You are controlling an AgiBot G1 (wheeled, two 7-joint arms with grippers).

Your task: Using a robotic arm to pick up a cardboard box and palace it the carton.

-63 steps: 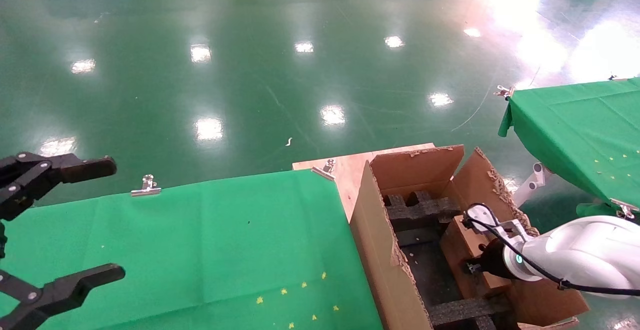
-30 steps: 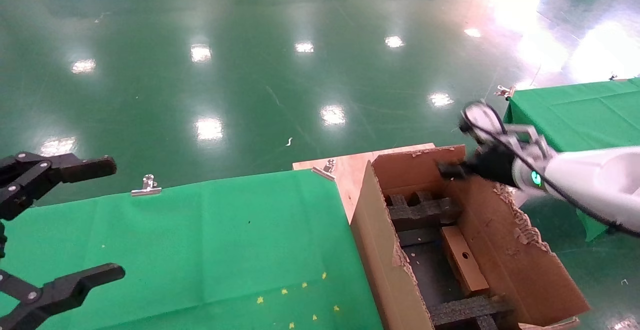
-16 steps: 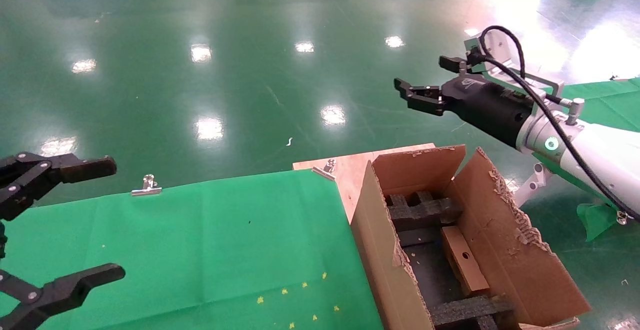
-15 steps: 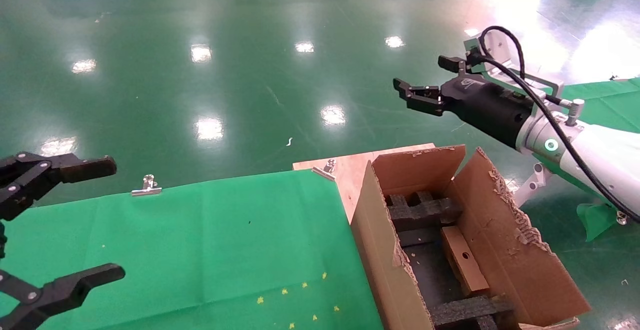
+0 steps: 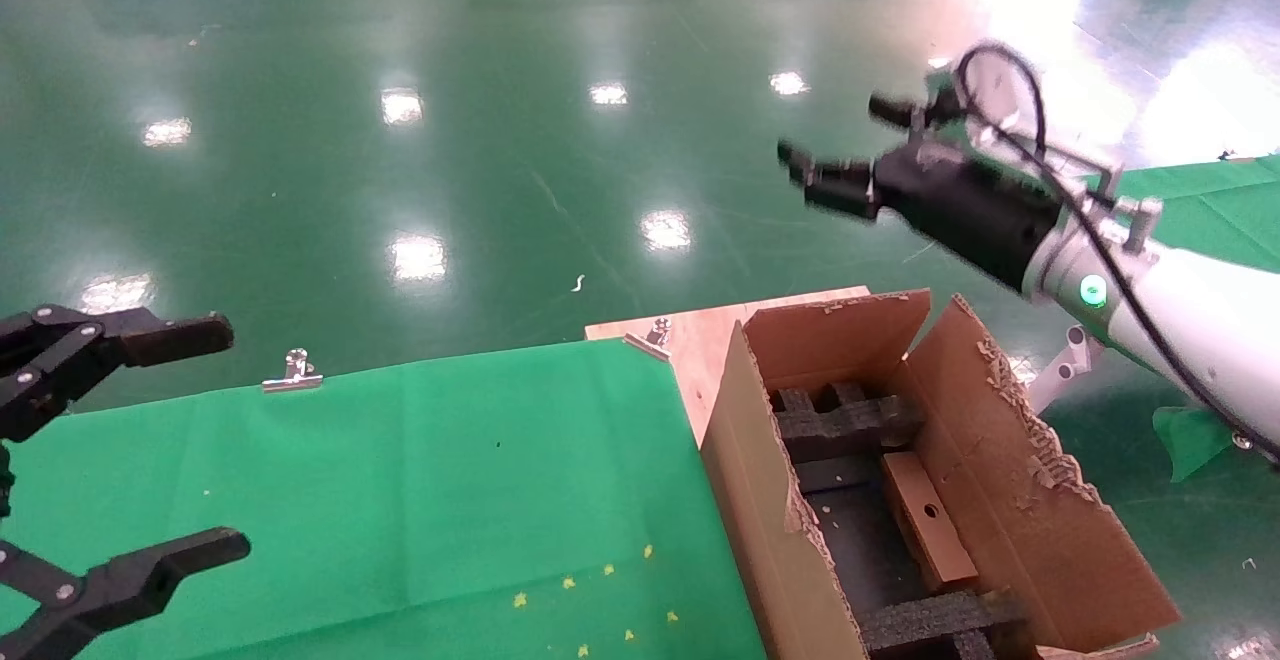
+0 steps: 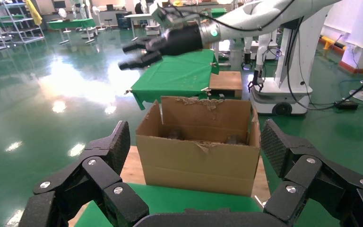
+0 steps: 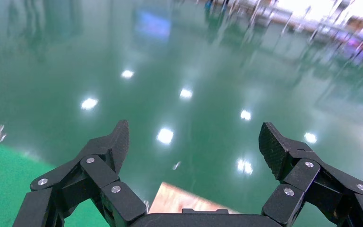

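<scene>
Now that the right end effector [image 5: 835,145] has let go, risen out of the carton [image 5: 1000,460] and swung up with fingers apart and empty, the cardboard box [image 5: 927,520] lies well below it between the foam inserts [image 5: 845,420], so the placing looks done, the left end effector [image 5: 150,440] parked open.

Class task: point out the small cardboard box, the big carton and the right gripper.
cardboard box [image 5: 925,524]: head view, its top face by the hole.
carton [image 5: 1010,500]: head view, right inner wall.
right gripper [image 5: 838,145]: head view, between its fingertips.
</scene>
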